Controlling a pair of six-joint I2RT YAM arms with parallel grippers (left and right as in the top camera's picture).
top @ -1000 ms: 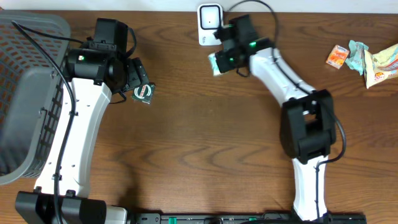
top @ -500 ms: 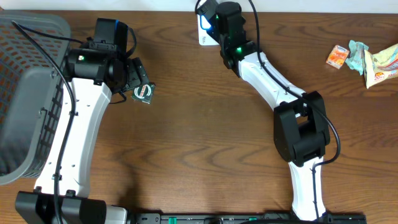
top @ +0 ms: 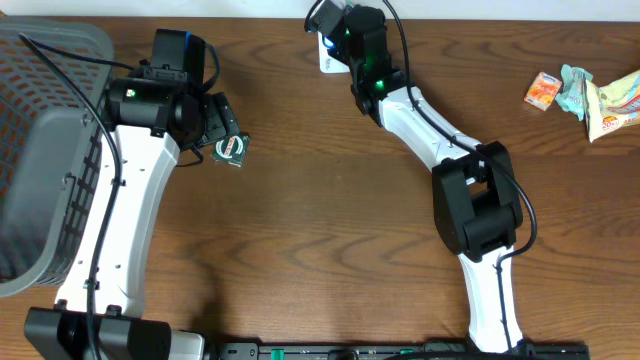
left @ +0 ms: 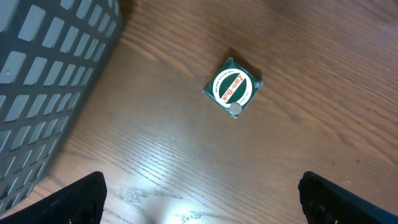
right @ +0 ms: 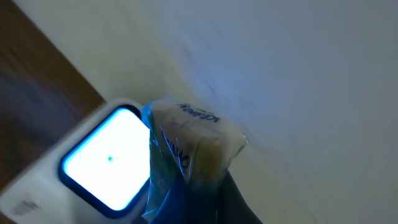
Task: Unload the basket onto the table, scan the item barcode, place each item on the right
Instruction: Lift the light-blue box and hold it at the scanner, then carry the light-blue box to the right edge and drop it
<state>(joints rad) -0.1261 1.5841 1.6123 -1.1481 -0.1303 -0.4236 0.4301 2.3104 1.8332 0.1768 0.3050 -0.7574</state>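
The right claw is closed on the item, a small wrapped packet in clear bluish film, which stands up out of the claw's tip and fills the middle of the right wrist view. Just past the packet, on its left and so close that the two overlap in that view, sits the scanner, its window lit bright; whether packet and scanner touch cannot be told. Beyond both is only a pale wall. By my reading the scanning step itself is in hand: the packet is already presented to the window, and what the next move calls for is letting go of the packet. No barcode can be made out on the wrinkled film, so which face carries it is uncertain. Well away from this claw, across the bench, the left claw hangs with its jaws spread wide and nothing between them. A green square box lies on the wood ahead of it, and a grey basket stands to its side. Farthest off, at the opposite end of the bench, lie a few more snack packets, probably waiting their turn.
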